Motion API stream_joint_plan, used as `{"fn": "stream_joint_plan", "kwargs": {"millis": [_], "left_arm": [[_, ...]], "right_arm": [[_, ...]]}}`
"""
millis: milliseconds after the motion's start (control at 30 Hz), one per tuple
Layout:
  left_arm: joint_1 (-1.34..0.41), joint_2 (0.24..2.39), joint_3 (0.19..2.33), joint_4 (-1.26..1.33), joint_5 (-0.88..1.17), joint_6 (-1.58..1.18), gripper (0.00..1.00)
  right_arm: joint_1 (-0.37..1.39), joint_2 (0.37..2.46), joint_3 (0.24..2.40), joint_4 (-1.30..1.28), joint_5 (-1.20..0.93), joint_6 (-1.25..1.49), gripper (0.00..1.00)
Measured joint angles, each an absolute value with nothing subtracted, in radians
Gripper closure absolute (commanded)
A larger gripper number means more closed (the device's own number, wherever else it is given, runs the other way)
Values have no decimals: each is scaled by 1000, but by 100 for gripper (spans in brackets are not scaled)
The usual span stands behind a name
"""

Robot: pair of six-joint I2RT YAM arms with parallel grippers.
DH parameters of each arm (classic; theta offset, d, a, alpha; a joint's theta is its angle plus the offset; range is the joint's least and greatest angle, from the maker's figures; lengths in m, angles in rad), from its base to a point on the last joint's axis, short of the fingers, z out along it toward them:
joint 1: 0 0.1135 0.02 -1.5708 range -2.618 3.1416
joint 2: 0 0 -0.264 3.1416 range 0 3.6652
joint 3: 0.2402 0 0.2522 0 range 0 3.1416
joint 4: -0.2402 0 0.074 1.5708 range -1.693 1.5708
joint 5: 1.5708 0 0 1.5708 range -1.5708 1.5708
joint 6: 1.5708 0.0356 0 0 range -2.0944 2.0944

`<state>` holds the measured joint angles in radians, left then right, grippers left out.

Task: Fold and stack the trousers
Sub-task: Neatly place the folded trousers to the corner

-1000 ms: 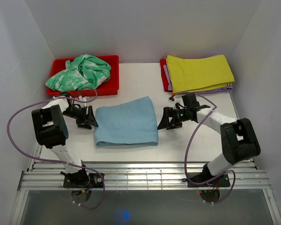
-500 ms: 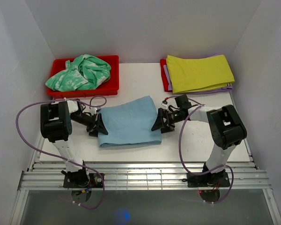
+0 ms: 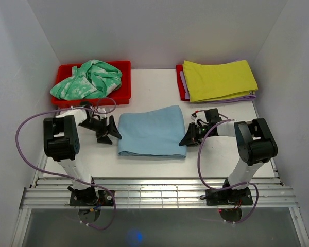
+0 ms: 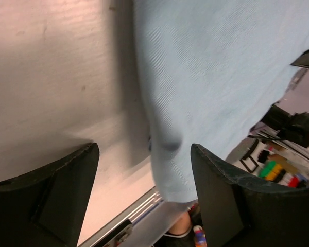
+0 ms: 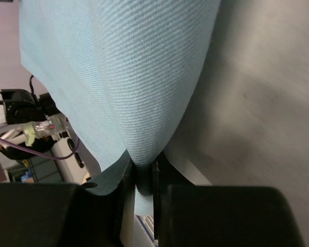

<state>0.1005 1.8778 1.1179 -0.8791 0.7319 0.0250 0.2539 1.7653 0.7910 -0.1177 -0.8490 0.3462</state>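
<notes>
Trousers (image 3: 152,133) are lying folded into a flat rectangle around the middle of the worktop (image 3: 154,87). Right end effector (image 3: 185,140) is clamping the trousers' right edge; the right wrist view is showing a fold of blue cloth pinched between its jaws. Left end effector (image 3: 113,133) is standing spread wide just beside the trousers' left edge, holding nothing. Mint-green garment (image 3: 87,80) is sitting in a red tray (image 3: 121,98) at the far-left corner. Yellow-green cloth (image 3: 219,80) is lying at the far-right corner.

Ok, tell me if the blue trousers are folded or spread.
Folded: the trousers lie as a compact rectangle, no legs showing; the right gripper pinches their edge.
</notes>
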Motion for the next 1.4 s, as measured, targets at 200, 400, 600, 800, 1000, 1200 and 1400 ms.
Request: {"fn": "stream_joint_plan", "kwargs": {"millis": [200, 400, 600, 800, 1000, 1200, 1400], "left_arm": [[84, 1737, 996, -779, 634, -14, 12], [-30, 1659, 933, -682, 548, -122, 7], [-115, 1649, 917, -585, 525, -213, 9], [-157, 1662, 910, -529, 516, -288, 19], [-229, 1665, 921, -529, 408, -312, 29], [-296, 1738, 994, -575, 335, -320, 64], [-297, 1766, 1048, -599, 382, -321, 100]], "right_arm": [[220, 1703, 682, -12, -860, 447, 92], [220, 1689, 651, 36, -862, 498, 92], [220, 1689, 651, 36, -861, 499, 92], [218, 1689, 651, 35, -860, 499, 92], [217, 1689, 651, 36, -859, 506, 92], [212, 1689, 652, 32, -859, 501, 92], [210, 1681, 699, -49, -840, 447, 92]]}}
